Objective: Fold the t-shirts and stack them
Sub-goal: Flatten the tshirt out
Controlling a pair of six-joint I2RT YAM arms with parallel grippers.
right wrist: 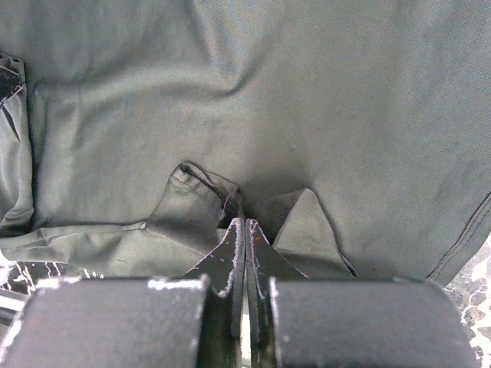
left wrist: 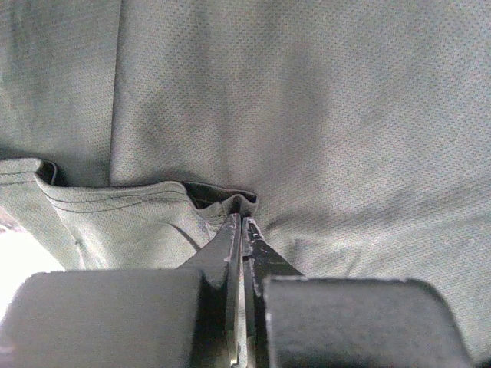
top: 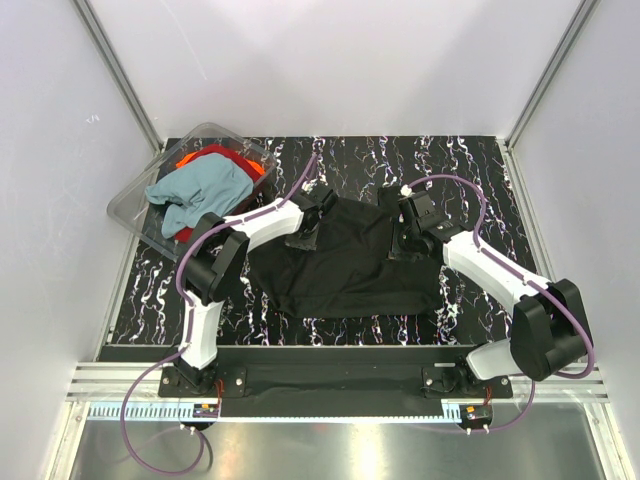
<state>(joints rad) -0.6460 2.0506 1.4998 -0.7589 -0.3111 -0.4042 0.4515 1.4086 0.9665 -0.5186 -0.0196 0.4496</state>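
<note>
Two grippers, the left gripper (left wrist: 242,224) and the right gripper (right wrist: 245,224), each clamped on a pinch of the black t-shirt (top: 340,265), spread on the table (top: 470,180) — lift both pinches evenly so the fold lands square.

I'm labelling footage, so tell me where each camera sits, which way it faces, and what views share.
Top external: above and behind the arms, looking down on the marbled black table, plain black cloth t-shirt and clear plastic tub; both arms show.
Left wrist: on the left arm, looking along the left gripper, shut on the shirt's hem.
Right wrist: likewise, right gripper shut on a fold.
Shared: all show that shirt.
</note>
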